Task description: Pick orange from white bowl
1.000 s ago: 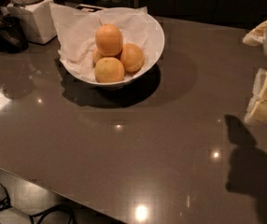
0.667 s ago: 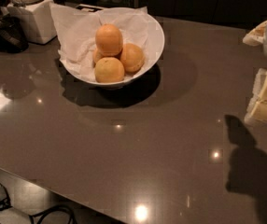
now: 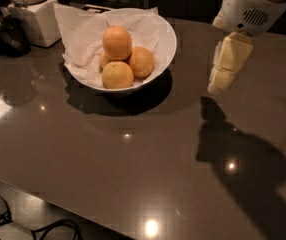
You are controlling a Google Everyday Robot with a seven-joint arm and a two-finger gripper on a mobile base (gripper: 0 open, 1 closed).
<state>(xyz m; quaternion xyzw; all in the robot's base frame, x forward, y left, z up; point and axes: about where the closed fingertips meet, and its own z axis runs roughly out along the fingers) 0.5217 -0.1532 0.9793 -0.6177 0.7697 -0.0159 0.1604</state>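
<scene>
The white bowl (image 3: 168, 40) stands on the dark counter at the upper left, lined with crumpled white paper (image 3: 81, 30). It holds several oranges. One deep-orange orange (image 3: 117, 42) sits on top of the pile, and another (image 3: 142, 62) lies at the right. A paler, yellower one (image 3: 117, 75) lies at the front, and one more (image 3: 104, 60) is mostly hidden behind. My gripper (image 3: 218, 85) hangs above the counter to the right of the bowl, apart from it and empty, pointing down. Its shadow falls on the counter below.
A white square jar (image 3: 37, 18) stands behind the bowl at the far left, beside a dark object (image 3: 7, 34). The counter's front edge (image 3: 83, 211) runs diagonally at the bottom left, with black cables (image 3: 13, 224) on the floor beneath.
My gripper has moved left from the right edge of the view toward the bowl. The bowl and oranges have not moved.
</scene>
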